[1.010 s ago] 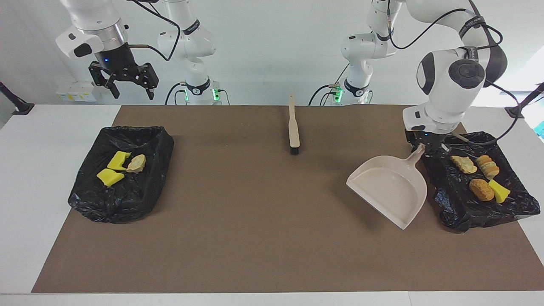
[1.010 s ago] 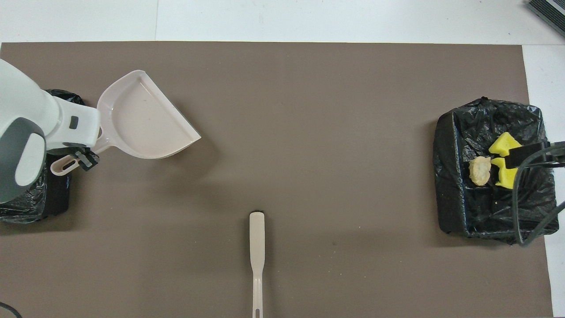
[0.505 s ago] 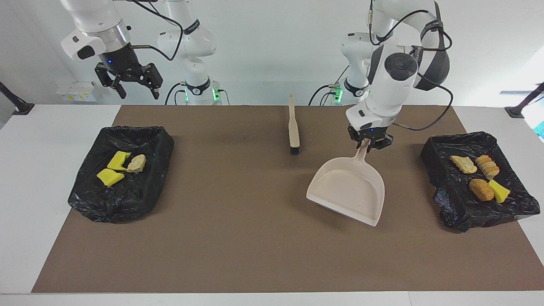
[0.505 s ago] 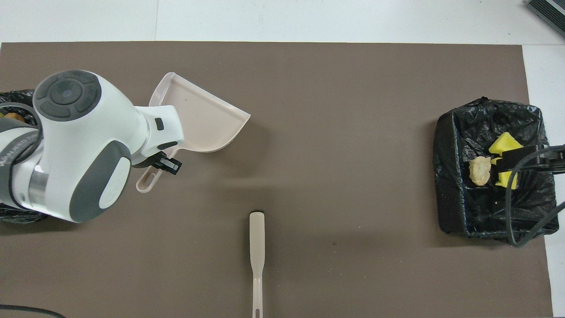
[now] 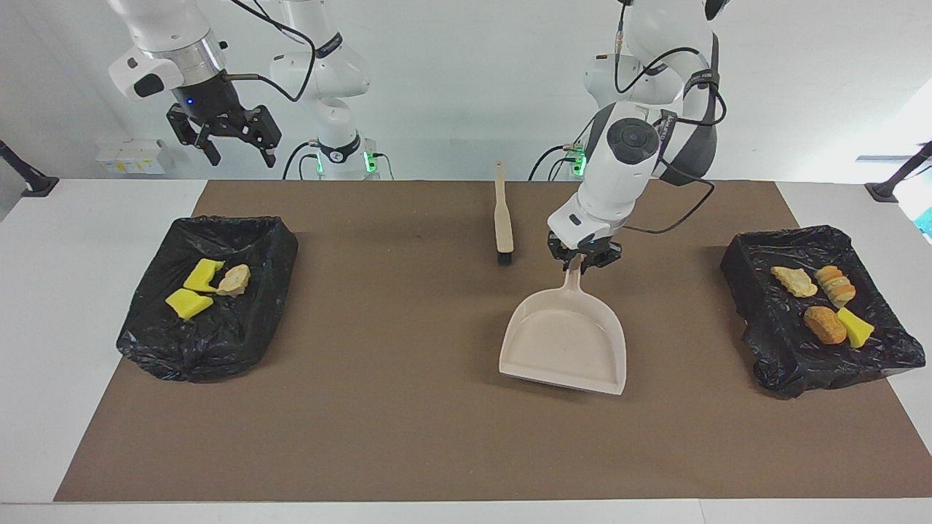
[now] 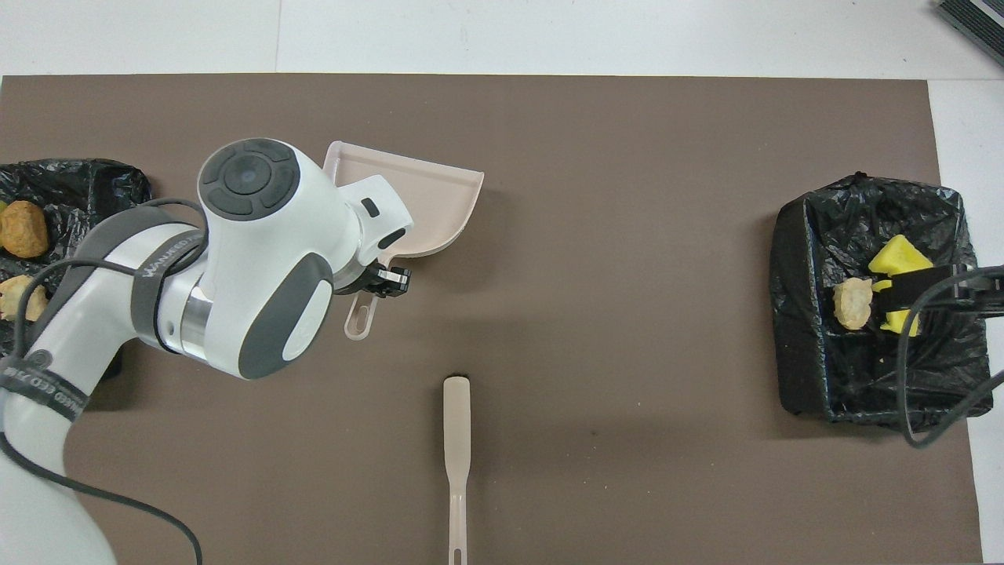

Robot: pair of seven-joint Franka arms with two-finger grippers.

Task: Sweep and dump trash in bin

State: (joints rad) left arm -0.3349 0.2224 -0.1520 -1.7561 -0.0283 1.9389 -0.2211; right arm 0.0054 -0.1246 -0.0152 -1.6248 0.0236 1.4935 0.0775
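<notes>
My left gripper point(image 5: 580, 262) is shut on the handle of the beige dustpan point(image 5: 564, 342), whose empty pan lies low over the brown mat near the middle, its mouth pointing away from the robots. In the overhead view the arm covers part of the dustpan point(image 6: 439, 200). The trash lies in two black-lined bins. Yellow sponge bits point(image 5: 191, 302) and a beige chunk point(image 5: 234, 279) are in the bin point(image 5: 182, 356) at the right arm's end. Bread-like lumps point(image 5: 824, 324) and a yellow sponge bit point(image 5: 855, 327) are in the bin point(image 5: 786, 364) at the left arm's end. My right gripper point(image 5: 226, 138) hangs open, high over its bin.
A beige brush point(image 5: 502, 218) with black bristles lies on the mat near the robots, beside the dustpan's handle; it also shows as the brush point(image 6: 456, 455) in the overhead view. The brown mat point(image 5: 408, 437) covers most of the white table.
My left gripper has carried the dustpan from beside the bin at its end toward the middle of the table, turning its mouth away from the robots. The right gripper drifted slightly.
</notes>
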